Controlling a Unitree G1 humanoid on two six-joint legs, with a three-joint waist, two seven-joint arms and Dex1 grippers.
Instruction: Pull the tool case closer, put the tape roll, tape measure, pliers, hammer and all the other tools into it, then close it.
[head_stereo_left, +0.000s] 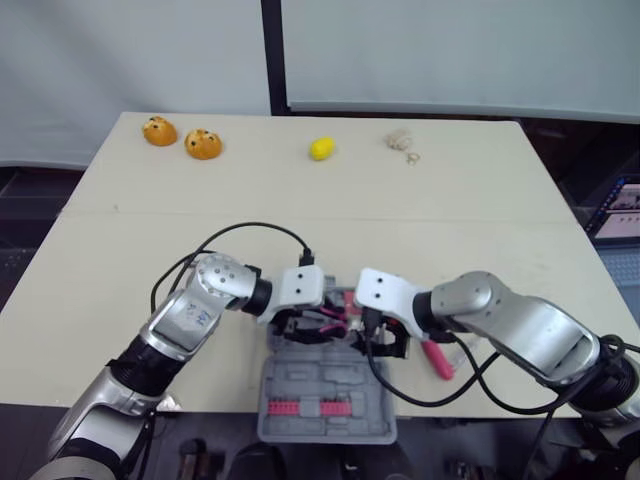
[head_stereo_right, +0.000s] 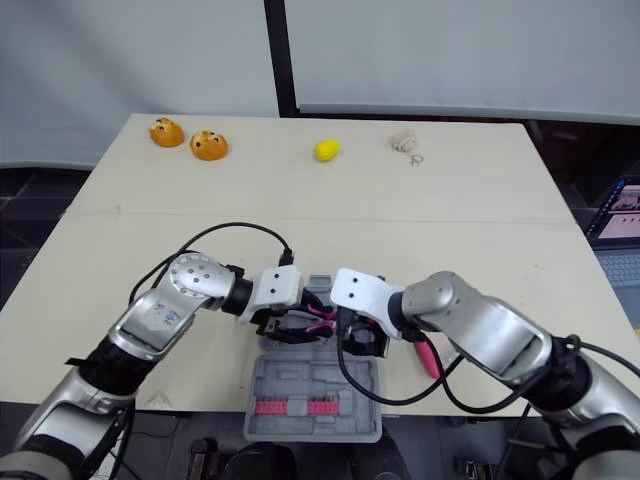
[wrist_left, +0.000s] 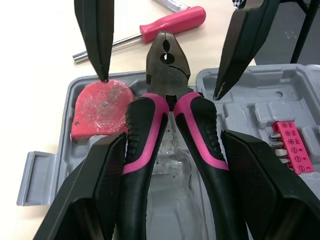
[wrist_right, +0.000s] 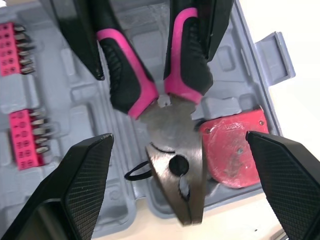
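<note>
Both grippers meet over the open case (head_stereo_left: 325, 405), a grey moulded-plastic shell with shaped recesses, lying at the near edge of a pale, smooth table (head_stereo_left: 450, 220). The left gripper (wrist_left: 172, 140) holds the pliers (wrist_left: 167, 75), its two broad black fingers (wrist_left: 95, 200) set against the outer sides of the ribbed pink-and-black handles. The pliers lie along the case, and their dull steel head juts over its rim. The right gripper (wrist_right: 179, 136) hangs spread wide above that head, its cross-hatched pads (wrist_right: 80, 190) well apart and holding nothing. Beside the head a rounded red tape measure (wrist_left: 102, 110), scuffed on its face, sits in a corner recess. Two pink strips of screwdriver bits (wrist_right: 22, 137) fill slots in the case. A screwdriver (wrist_left: 172, 24) with a glossy pink handle and a bright metal shaft lies on the table just outside the case.
</note>
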